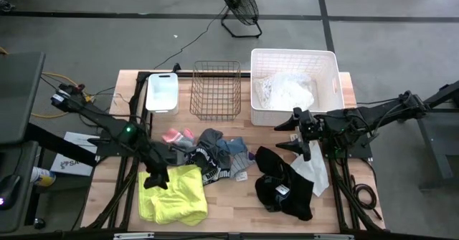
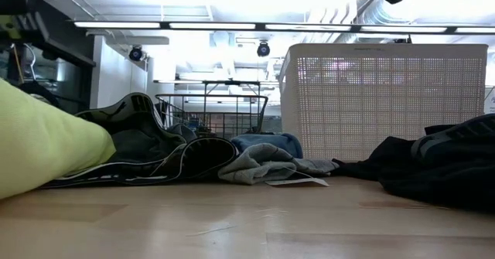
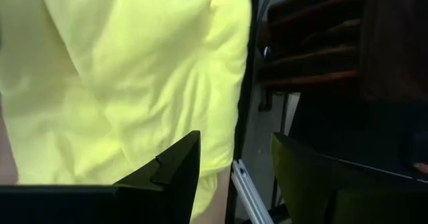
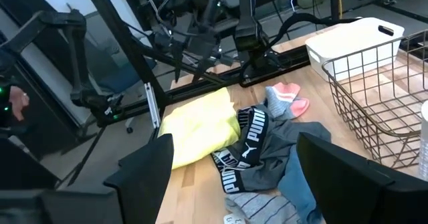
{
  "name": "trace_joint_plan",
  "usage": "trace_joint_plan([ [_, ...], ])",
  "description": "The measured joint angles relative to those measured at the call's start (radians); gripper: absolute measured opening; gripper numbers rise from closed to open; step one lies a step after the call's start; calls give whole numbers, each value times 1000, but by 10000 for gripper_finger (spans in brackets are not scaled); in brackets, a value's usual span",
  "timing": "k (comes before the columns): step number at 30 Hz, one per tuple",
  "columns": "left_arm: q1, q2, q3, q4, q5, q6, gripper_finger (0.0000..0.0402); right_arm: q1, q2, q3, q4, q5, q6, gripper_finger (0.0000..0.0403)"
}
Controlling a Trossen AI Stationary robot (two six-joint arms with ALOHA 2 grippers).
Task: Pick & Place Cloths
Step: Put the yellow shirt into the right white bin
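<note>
**Both grippers open and empty above a table of scattered cloths**

Down at the lower left of the high view, the left gripper sits over the top edge of the neon-yellow cloth, its dark fingers parted with nothing between them; its wrist view is mostly filled by that soft, crumpled yellow fabric, which lies at the table's edge. Right of centre, the right gripper hovers with its jaws spread wide and empty, just above a flat white cloth and beside a heap of black cloth that carries a small white tag.

Between the two arms, in the middle of the frame, lies a tangled cluster: a black cloth with white print, a grey-blue cloth and a pair of small pink-red pieces. All of it rests on the pale wooden table.

Along the upper part of the frame stand three containers. A small white plastic tub at the left looks empty. A copper wire basket, open-meshed and square, holds nothing. A large white perforated tub at the right contains crumpled white fabric.
</note>
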Motion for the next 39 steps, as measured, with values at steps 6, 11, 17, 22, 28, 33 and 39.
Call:
trace_joint_plan([
  [6, -36, 49, 0, -8, -36, -90, 179, 0, 0, 0, -13, -2, 0, 309],
  [11, -33, 89, 0, -22, -49, -263, 179, 0, 0, 0, -41, -25, 0, 309],
  [17, -34, 167, 0, -7, -73, -264, 179, 0, 0, 0, -90, -26, 0, 309],
  [22, -34, 243, 0, -2, -96, -160, 179, 0, 0, 0, -119, -26, -1, 309],
  [28, -33, 315, 0, 2, -101, -62, 179, 0, 0, 0, -128, -26, -1, 309],
  [33, -34, 365, 0, 1, -148, -11, 179, 0, 0, 0, -132, -26, -1, 309],
  [39, -34, 430, 0, 1, -201, 96, 179, 0, 0, 0, -131, -26, -1, 309],
])
